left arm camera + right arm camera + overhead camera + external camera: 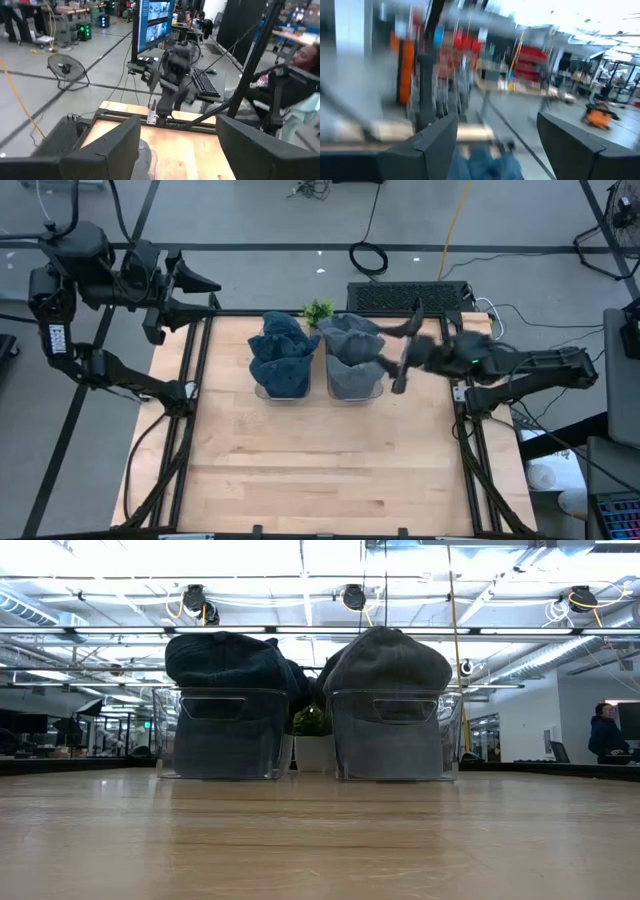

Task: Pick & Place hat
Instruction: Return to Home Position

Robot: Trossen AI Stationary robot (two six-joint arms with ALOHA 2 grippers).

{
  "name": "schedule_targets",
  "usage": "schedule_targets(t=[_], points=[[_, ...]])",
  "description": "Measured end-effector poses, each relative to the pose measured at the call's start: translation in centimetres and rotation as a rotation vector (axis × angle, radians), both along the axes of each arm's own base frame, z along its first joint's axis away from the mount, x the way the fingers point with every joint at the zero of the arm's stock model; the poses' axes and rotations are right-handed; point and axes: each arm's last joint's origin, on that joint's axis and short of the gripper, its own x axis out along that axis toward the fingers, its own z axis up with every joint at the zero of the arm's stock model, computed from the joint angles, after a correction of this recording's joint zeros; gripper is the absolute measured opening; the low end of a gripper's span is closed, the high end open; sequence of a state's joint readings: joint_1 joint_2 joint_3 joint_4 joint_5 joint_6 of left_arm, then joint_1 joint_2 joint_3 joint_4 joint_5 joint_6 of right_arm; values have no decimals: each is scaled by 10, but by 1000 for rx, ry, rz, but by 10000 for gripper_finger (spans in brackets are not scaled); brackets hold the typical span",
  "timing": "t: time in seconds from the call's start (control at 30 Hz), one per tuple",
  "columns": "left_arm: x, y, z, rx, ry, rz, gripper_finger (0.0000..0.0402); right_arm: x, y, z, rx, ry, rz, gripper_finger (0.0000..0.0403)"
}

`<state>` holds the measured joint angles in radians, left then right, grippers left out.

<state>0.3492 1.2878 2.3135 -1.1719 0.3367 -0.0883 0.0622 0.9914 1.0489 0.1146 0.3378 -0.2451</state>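
Observation:
Two clear bins stand side by side at the far middle of the table. The left bin (pixel 280 385) is heaped with dark blue hats (pixel 283 350) (pixel 235 660). The right bin (pixel 352 388) is heaped with grey hats (pixel 350 345) (pixel 390 660). My right gripper (pixel 400 350) hovers open, raised, just right of the grey heap, with nothing between its fingers (pixel 497 145). My left gripper (pixel 210 295) stands open and high beyond the table's far left corner, with nothing in it (pixel 177 145).
A small green plant (pixel 318 310) (pixel 312 725) stands behind the gap between the bins. A black mesh-faced box lies beyond the far edge. A black frame rail (pixel 200 410) borders the table. Bare wood (pixel 320 470) spreads over the near half.

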Motion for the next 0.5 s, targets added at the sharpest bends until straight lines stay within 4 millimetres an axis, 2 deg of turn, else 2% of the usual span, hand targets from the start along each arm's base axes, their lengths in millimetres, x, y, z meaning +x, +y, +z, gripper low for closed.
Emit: schedule_targets(t=[0.07,0.17,0.37,0.5], points=[[-2,-1,0,46,-2,-6,269,-8,0,12,79,-129,11,257],[-11,-4,2,99,-15,-2,269,-23,-1,23,173,-227,39,253],[-53,-16,4,170,-71,108,269,-59,1,28,164,-183,188,252],[-80,-23,-7,177,-63,194,269,-86,-1,32,299,-219,206,253]])
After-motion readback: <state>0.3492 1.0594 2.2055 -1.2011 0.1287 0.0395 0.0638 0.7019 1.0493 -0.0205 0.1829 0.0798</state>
